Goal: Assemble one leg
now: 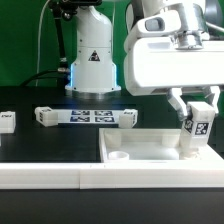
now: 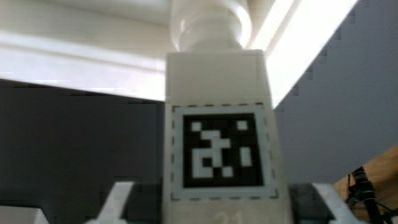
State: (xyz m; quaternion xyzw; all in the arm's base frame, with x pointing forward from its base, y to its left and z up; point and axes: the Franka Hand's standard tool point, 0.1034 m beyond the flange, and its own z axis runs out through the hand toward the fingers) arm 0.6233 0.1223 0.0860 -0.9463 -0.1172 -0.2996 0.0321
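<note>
The exterior view showed the black counter (image 1: 40, 150), with the marker board (image 1: 85, 116) left of centre and a flat white piece (image 1: 140, 148) at the near right. Only the wrist view showed the leg (image 2: 221, 110) close up, its square tag (image 2: 222, 150) facing the camera. The tool (image 1: 196, 120) was clamped on the leg (image 1: 195, 132), nearly upright over the piece's right end, with fingers (image 2: 118, 203) flanking it.
</note>
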